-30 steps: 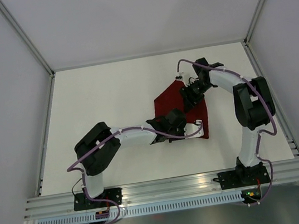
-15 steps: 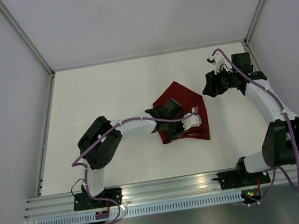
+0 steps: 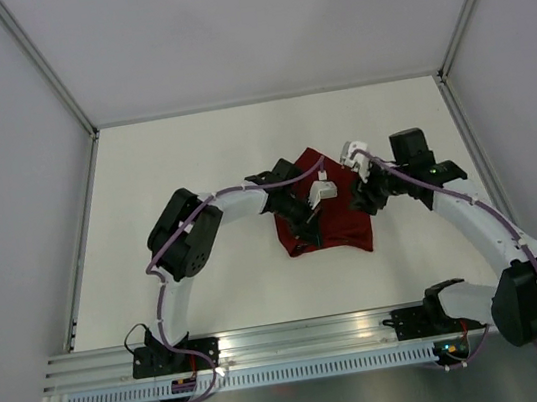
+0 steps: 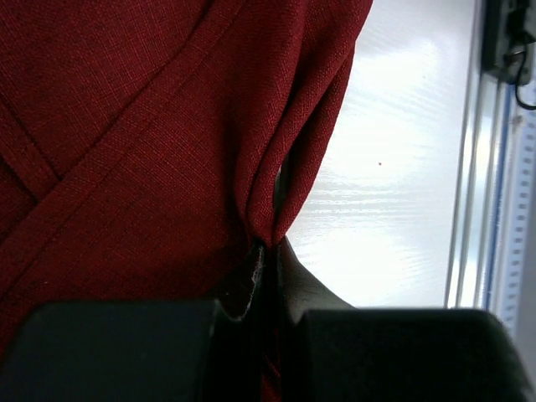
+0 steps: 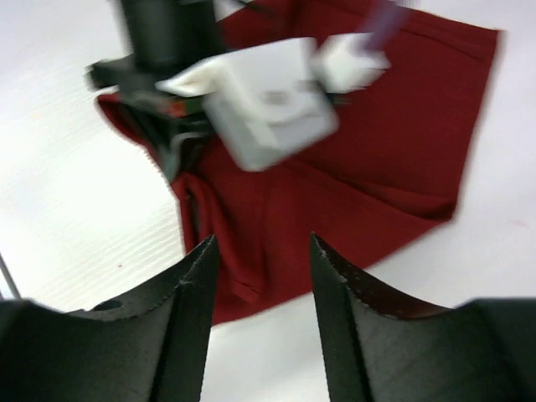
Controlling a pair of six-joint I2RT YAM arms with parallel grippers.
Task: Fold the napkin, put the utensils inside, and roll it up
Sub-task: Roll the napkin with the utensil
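The dark red napkin (image 3: 338, 229) lies bunched at the table's middle right. My left gripper (image 3: 298, 217) is over its left part, shut on a pinched fold of the cloth; the left wrist view shows that fold (image 4: 285, 151) running into the closed jaws of the left gripper (image 4: 270, 251). My right gripper (image 3: 363, 201) hovers at the napkin's right edge, open and holding nothing. In the right wrist view the right gripper (image 5: 261, 247) frames the napkin (image 5: 360, 167) ahead, with the left wrist's white camera housing (image 5: 268, 105) above the cloth. The utensils are out of view.
The white table (image 3: 193, 172) is boxed in by pale walls on three sides. A metal rail (image 3: 309, 334) runs along the near edge, also seen in the left wrist view as the rail (image 4: 494, 209) at the right.
The right arm swung out to the right, then came back to the napkin's right edge, its jaws narrowing a little. The left gripper kept its pinched fold in place.
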